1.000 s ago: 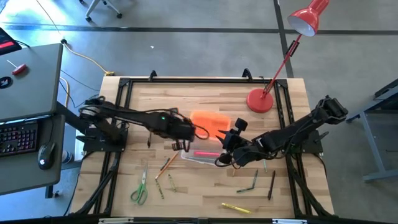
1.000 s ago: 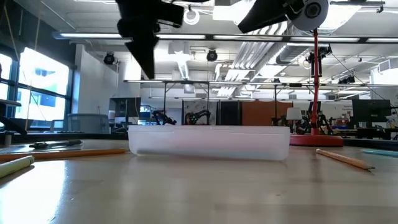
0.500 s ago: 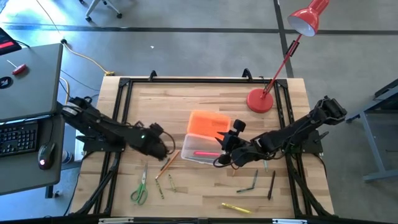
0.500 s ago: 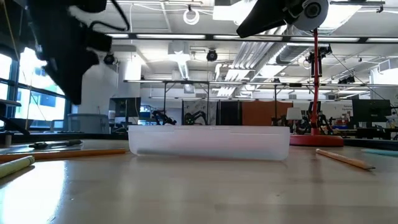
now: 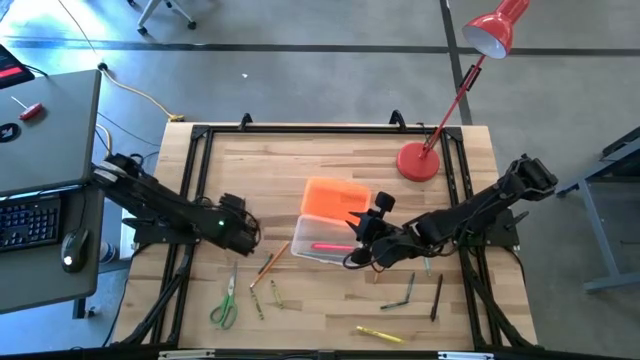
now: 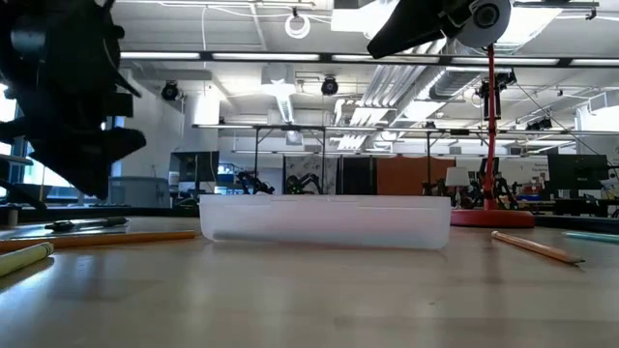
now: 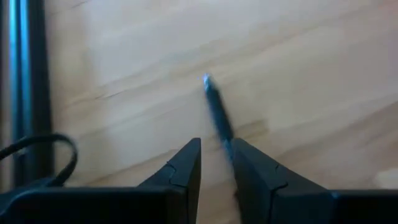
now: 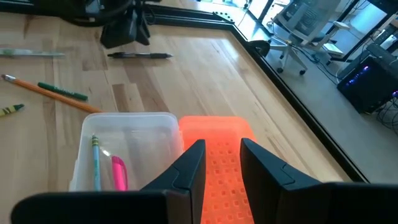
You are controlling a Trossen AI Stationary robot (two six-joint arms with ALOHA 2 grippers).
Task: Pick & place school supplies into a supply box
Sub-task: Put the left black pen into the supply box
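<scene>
Two supplies, a pink marker (image 8: 118,172) and a pale pencil (image 8: 95,163), already lie in our clear supply box (image 5: 322,241), its orange lid (image 5: 336,197) open behind. Left of the box, our left gripper (image 7: 216,163), fingers slightly parted, lines up on a dark pen (image 7: 217,114). Our right gripper (image 8: 222,163), also parted and empty, waits at the box's right.

The supply box (image 5: 322,243) lies between the left claw (image 5: 247,233) and right claw (image 5: 355,232).
</scene>
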